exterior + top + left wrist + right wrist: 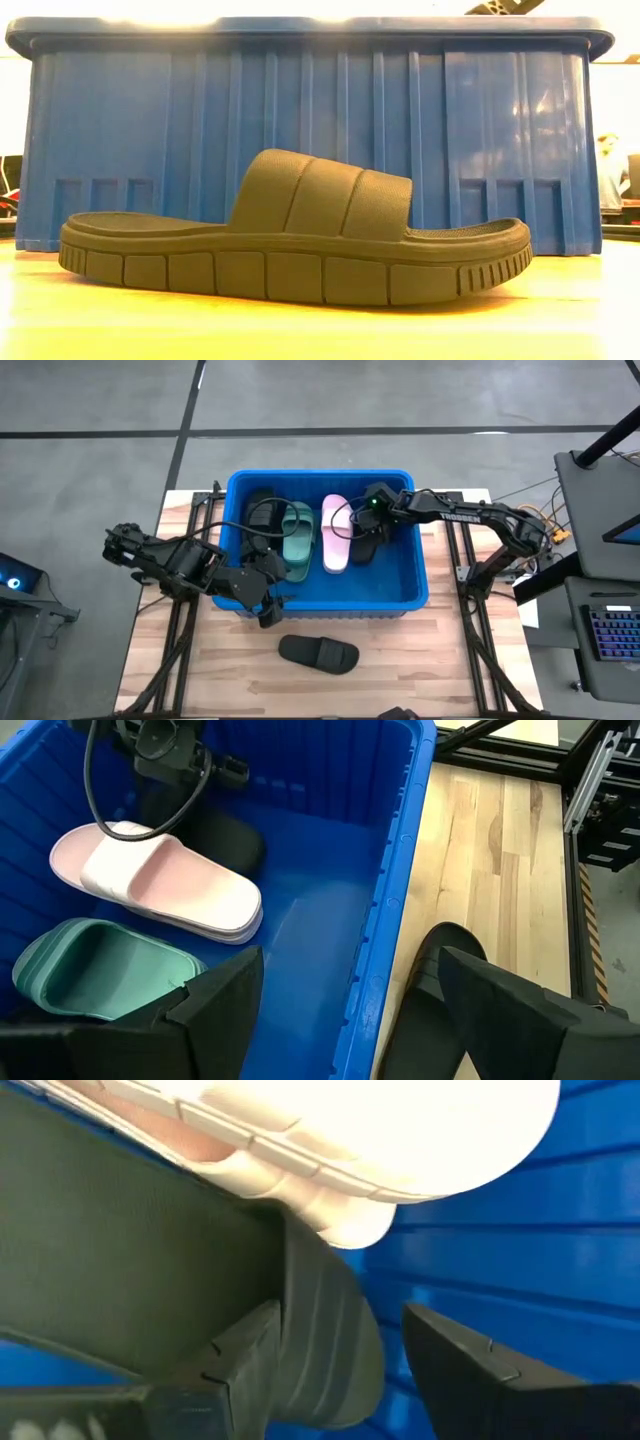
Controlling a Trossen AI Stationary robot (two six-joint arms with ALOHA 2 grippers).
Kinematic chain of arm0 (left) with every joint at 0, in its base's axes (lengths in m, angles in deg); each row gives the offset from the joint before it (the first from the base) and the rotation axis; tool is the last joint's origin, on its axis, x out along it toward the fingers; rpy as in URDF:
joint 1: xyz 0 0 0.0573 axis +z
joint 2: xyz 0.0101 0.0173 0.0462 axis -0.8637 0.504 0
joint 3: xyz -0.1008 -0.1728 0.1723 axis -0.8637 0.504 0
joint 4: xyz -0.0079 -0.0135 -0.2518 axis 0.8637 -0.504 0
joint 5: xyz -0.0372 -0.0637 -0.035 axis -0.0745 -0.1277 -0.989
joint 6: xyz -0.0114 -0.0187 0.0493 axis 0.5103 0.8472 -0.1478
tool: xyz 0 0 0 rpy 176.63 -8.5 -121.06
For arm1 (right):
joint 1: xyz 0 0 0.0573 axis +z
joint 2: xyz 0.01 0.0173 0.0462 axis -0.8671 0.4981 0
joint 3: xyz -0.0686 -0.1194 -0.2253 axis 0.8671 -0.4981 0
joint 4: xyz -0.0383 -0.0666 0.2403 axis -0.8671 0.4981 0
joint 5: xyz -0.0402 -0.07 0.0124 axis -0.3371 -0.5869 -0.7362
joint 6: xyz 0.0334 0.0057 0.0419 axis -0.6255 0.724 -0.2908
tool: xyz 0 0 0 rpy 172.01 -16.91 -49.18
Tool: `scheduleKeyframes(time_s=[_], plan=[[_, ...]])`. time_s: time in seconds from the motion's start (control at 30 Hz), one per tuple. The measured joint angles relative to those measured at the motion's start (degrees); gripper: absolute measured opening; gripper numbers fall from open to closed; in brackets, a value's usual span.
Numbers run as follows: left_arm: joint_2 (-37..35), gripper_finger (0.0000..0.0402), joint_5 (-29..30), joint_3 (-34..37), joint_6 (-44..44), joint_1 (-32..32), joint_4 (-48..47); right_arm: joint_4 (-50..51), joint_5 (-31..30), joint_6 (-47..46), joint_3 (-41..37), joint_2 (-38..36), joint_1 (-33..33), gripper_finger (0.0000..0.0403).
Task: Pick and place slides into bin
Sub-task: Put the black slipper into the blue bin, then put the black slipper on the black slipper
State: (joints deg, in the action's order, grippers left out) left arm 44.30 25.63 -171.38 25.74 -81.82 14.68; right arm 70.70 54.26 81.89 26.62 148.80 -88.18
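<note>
A wooden table [420, 670] on grey floor carries the bin [415, 585] across its far half. The left gripper [268, 600] hangs over the bin's near wall, fingers wide and empty. Inside lie a green slide [297, 538] and a pink slide [336, 532] — beside them a dark slide [366, 542], with the right gripper [372, 505] over it, fingers parted, seemingly just letting go. One black slide [318, 652] waits on the table just in front of the bin, open room all round — likely the next pick.
</note>
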Motion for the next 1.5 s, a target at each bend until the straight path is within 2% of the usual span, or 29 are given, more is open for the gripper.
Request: scheduleKeyframes(time_s=[0.47,0.63,0.8,0.93,1.13,1.27,1.5], plan=[[0.04,0.0283,0.0,0.15,-0.06,0.0,0.0,6.42,3.0,-9.3,0.8,2.38,0.02,0.0199],[0.04,0.0283,-0.02,0.15,-0.08,0.0,0.02,11.78,2.98,-12.62,5.65,1.35,0.6,0.0199],[0.04,0.0283,-0.01,0.17,-0.09,0.0,-0.03,23.02,3.0,-18.88,12.91,1.25,3.07,0.0199],[0.04,0.0283,0.0,0.2,-0.1,0.0,-0.52,33.54,2.34,-22.75,19.17,0.99,6.33,0.0199],[0.04,0.0283,0.74,0.2,0.27,0.0,-2.78,44.84,-2.92,-31.63,27.18,-0.43,12.61,0.0198],[0.53,0.0283,0.73,0.21,0.37,0.0,-3.04,52.06,-6.21,-37.92,32.6,-2.03,19.02,0.0198],[1.6,0.0283,-1.39,0.24,3.32,-0.11,-3.0,61.96,-6.89,-56.08,41.87,-5.7,33.38,0.0198]])
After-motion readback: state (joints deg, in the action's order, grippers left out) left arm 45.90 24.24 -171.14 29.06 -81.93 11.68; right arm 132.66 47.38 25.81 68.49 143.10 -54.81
